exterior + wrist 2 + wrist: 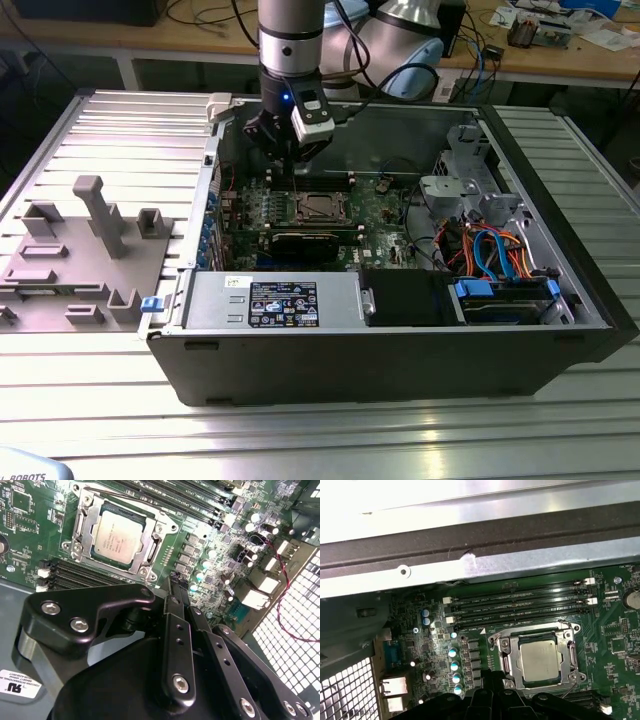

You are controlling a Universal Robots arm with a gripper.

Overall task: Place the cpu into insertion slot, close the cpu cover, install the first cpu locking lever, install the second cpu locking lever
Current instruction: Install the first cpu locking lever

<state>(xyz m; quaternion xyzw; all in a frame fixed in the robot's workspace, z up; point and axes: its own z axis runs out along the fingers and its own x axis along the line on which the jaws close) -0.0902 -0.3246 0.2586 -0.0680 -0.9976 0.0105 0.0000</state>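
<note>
The cpu (117, 535) is a pale silvery square lying flat in the socket on the green motherboard (210, 540). The cpu cover (84, 526), a silvery frame, lies down around it. In the first wrist view the cpu (540, 660) and the cover (506, 655) show the same way. A thin wire lever (120, 501) runs along one side of the socket; whether it is latched I cannot tell. My gripper (177, 584) hovers just beside the socket with its black fingers together and nothing between them. In the exterior view the gripper (297, 165) hangs inside the case above the socket (318, 207).
The open computer case (330, 370) has tall walls around the board. Memory slots (520, 605) run beside the socket, and several capacitors (454, 665) stand near the gripper. Drive bays and cables (490, 250) fill the exterior view's right. A grey fixture tray (80, 260) sits outside on the exterior view's left.
</note>
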